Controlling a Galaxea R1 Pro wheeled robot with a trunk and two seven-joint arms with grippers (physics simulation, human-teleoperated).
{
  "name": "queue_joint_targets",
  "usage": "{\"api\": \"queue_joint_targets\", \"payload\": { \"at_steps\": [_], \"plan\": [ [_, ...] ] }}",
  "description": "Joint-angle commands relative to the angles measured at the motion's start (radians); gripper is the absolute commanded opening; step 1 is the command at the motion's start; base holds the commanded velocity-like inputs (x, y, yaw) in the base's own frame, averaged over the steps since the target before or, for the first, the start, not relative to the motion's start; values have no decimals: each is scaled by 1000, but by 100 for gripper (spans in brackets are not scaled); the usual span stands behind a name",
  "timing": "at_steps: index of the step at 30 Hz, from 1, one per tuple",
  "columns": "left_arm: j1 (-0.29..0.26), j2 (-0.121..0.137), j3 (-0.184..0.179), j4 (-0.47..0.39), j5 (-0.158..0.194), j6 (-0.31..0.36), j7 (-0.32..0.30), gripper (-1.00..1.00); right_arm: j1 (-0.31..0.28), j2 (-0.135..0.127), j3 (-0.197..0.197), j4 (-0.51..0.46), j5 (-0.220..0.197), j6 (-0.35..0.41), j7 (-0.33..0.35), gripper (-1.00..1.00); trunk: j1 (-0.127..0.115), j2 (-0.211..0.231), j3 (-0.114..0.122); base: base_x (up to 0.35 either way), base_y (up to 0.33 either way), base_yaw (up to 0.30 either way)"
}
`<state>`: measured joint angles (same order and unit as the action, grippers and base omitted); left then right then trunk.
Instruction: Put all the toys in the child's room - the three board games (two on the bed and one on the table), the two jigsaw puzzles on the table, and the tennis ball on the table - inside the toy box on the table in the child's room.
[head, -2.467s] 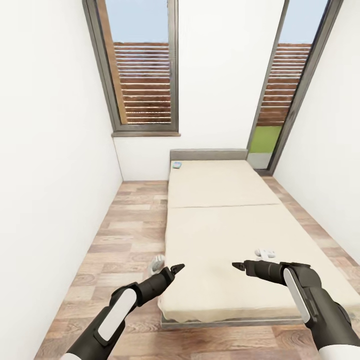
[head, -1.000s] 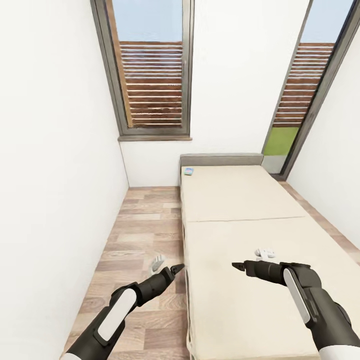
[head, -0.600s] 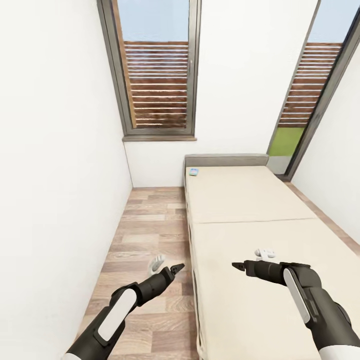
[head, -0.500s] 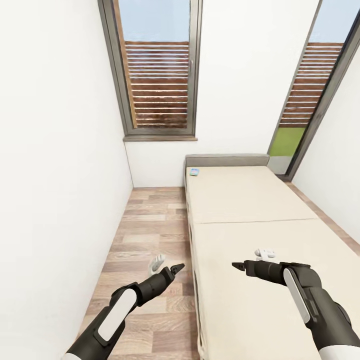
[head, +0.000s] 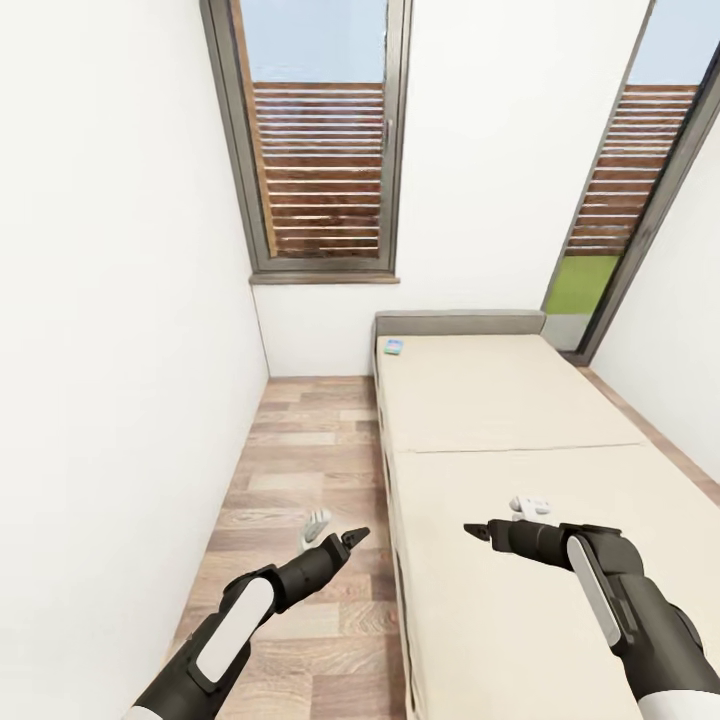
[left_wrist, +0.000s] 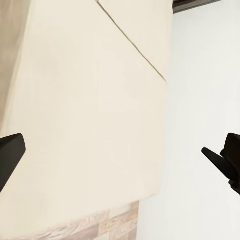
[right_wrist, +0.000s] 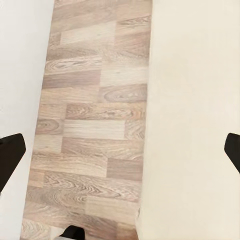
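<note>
Head view shows the robot in a narrow room, with the bed reaching from about 3 o'clock up toward 1 o'clock and the wooden floor running along it on the side of 11 o'clock. The task seems to be near its beginning, as far as these pictures tell: no toy is held, and the table and the toy box are not among the things seen here. On the bed, one small flat box lies at the far corner by the headboard, at about 12 o'clock; it is probably a board game. It looks light blue-green with a pale edge, but it is too small to read any detail. Nearer, at about 2 o'clock just beyond the right arm, a small white thing shows over the mattress; it is part of the robot's own right arm.

The left gripper hangs over the floor beside the bed edge, and the right gripper hangs over the mattress. Both hold nothing. In each wrist view the two dark fingertips stand at opposite borders, so the jaws are spread wide.

All six toys are judged as left to collect.
</note>
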<state>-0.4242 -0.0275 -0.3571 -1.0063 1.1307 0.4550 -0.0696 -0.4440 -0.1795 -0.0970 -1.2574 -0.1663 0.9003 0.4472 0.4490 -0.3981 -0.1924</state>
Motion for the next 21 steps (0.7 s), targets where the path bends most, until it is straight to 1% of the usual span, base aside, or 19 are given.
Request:
{"api": "queue_joint_targets", "payload": {
  "at_steps": [1, 6, 9, 21],
  "plan": [
    [-1, 0, 1, 0, 4, 4, -1, 100, -1, 0, -1, -1, -4, 6, 1, 100, 1, -2, -2, 214, 140, 2],
    [-1, 0, 0, 0, 4, 3, -1, 100, -1, 0, -1, -4, -4, 6, 0, 100, 1, -2, -2, 219, 144, 1],
    [-1, 0, 0, 0, 4, 3, -1, 100, -1, 0, -1, -6, -4, 6, 1, 100, 1, -2, -2, 135, 89, 1],
    [-1, 0, 0, 0, 4, 2, -1, 100, 0, 0, -1, -8, -4, 6, 0, 100, 1, -2, -2, 45, 29, 0]
  ]
}}
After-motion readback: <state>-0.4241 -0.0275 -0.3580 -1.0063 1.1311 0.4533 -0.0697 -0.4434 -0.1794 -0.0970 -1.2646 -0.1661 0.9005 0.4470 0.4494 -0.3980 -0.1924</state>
